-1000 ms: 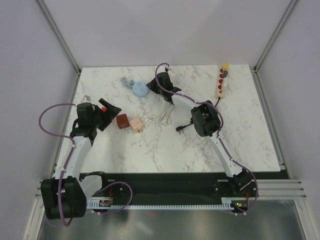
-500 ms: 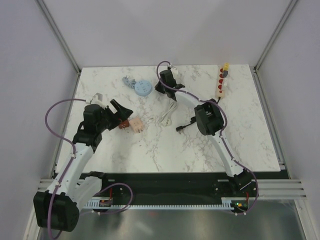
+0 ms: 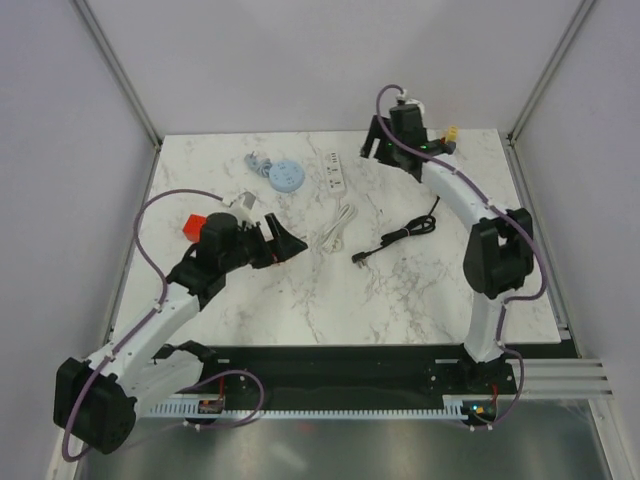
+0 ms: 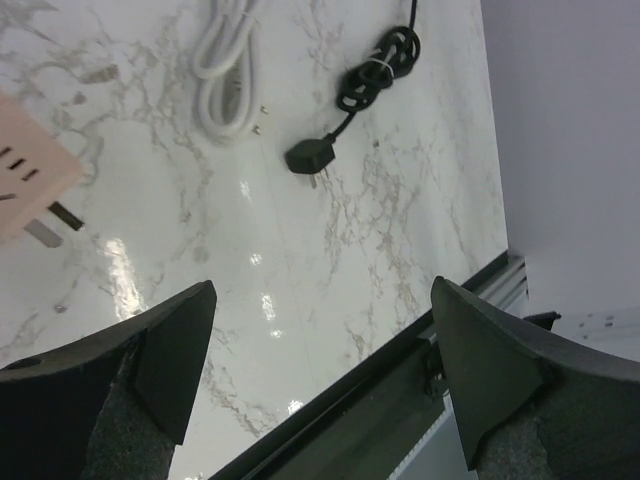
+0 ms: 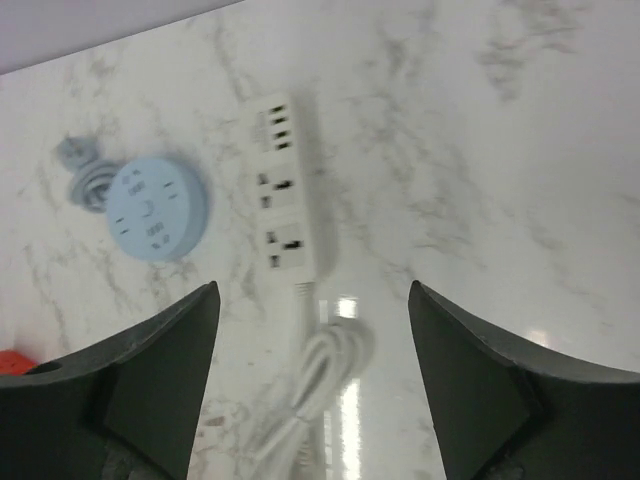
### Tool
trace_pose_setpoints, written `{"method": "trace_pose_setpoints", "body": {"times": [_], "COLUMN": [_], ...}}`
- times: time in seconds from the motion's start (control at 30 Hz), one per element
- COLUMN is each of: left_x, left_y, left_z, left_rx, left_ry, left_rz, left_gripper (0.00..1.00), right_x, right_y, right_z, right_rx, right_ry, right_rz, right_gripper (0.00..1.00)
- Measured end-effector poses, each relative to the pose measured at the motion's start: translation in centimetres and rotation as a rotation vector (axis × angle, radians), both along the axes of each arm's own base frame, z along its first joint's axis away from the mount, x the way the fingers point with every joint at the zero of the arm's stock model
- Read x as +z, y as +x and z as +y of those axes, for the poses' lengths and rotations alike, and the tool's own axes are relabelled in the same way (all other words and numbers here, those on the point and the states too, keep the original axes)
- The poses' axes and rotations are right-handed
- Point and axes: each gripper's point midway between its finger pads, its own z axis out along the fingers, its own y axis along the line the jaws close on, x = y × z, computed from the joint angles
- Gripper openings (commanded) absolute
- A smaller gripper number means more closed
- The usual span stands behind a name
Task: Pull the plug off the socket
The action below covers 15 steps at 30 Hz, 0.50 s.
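Plug, the yellow one (image 3: 452, 132), sits at the far back right of the table (image 3: 400, 290), just beside your right arm. Your right gripper (image 5: 315, 385) is spread wide and holds nothing. Its camera looks down at a white power strip (image 5: 285, 200), with a round blue socket (image 5: 155, 207) near it. Your left gripper (image 4: 320, 375) is spread wide too, with nothing in it. It hangs over bare table, near a pink adapter (image 4: 25, 180). A black plug (image 4: 305, 157) on its cord and a looped white cord (image 4: 225, 70) lie further out.
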Motion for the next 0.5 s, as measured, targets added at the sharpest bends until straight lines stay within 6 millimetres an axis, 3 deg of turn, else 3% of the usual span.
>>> {"method": "trace_pose_setpoints", "body": {"times": [0.1,0.2,0.27,0.37,0.5], "left_x": [-0.3,-0.9,-1.3,-1.4,-0.8], "left_y": [-1.0,-2.0,-2.7,-3.1,-3.3], "left_z": [-2.4,-4.6,-5.8,-7.0,-8.1], "left_rx": [-0.088,-0.164,-0.21,-0.252,-0.285], "left_ry": [-0.011,-0.015,-0.014,-0.012,-0.024], "left_rz": [0.005,0.015,0.029,0.039,0.027], "left_gripper": [0.95,0.94,0.94,0.94,0.94], "right_x": [0.0,-2.5,-4.8,-8.3,-11.4], "right_y": [-0.6,-2.3,-3.6,-5.8,-6.9], "right_z": [-7.8,-15.7,-19.2,-22.6,-24.0], "right_rx": [-0.113,-0.249,-0.318,-0.387,-0.414], "right_ry": [-0.043,-0.1,-0.131,-0.174,-0.217], "right_rz": [0.027,0.111,0.178,0.292,0.379], "right_gripper": [0.96,0.96,0.95,0.88,0.82]}}
